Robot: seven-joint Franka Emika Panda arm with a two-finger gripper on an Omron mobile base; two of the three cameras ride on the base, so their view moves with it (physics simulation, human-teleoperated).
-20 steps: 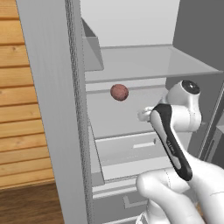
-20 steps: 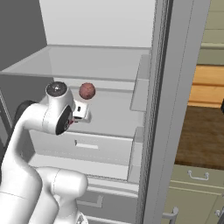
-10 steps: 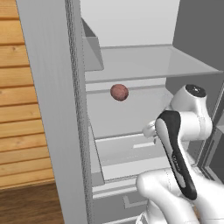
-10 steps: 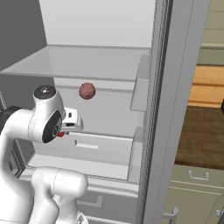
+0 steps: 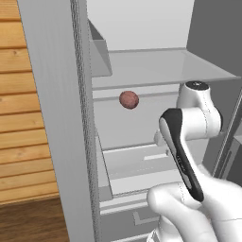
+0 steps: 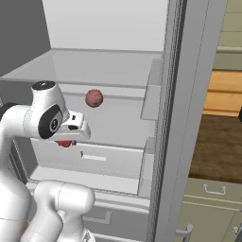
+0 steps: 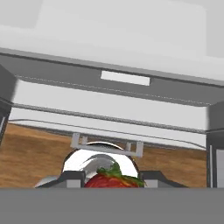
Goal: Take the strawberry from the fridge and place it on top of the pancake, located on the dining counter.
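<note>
The strawberry [image 7: 112, 180], bright red with a green top, sits between my two dark fingertips [image 7: 72, 177] at the bottom of the hand view, and my gripper [image 7: 113, 179] is shut on it. From the right base view the strawberry [image 6: 65, 143] shows as a red spot under my gripper [image 6: 69, 140], in front of the open fridge [image 6: 118, 71] at the height of its lower drawer. The hand points down and back toward the wooden floor. The pancake and the dining counter are out of view.
A dull pinkish-brown ball [image 5: 128, 99] [image 6: 94, 98] lies on a clear fridge shelf [image 5: 156, 66] above my hand. The fridge door [image 6: 189, 118] stands open at the right, its other side panel [image 5: 61, 118] at the left. Green cabinets [image 6: 212, 198] lie beyond the door.
My hand has drawn back out of the fridge, away from the ball, down and toward the base, tilting downward with the strawberry still held.
</note>
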